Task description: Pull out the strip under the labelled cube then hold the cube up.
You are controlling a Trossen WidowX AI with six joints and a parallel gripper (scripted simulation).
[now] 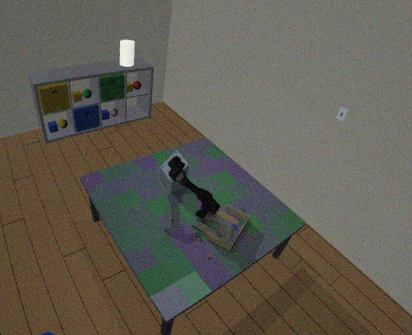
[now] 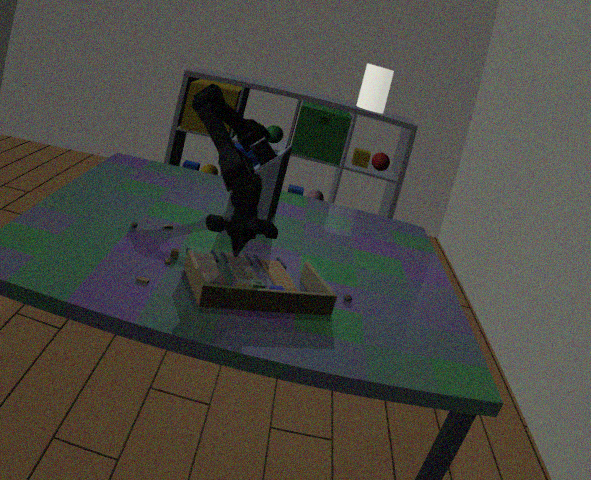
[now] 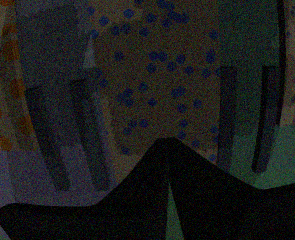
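The tool (image 3: 169,160) is hanging fully closed, gripping nothing, directly above the blue-dotted strip (image 3: 154,47) in the tray (image 2: 264,299). The strip is appearing thin, light, probably slick; pressing and dragging seems advisable. The labelled cube is not discernible.

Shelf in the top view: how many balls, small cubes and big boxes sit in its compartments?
Balls: 4 (green, red, yellow, pink)
Small cubes: 4 (two yellow, two blue)
Big boxes: 3 (yellow, green, blue)
Total: 11
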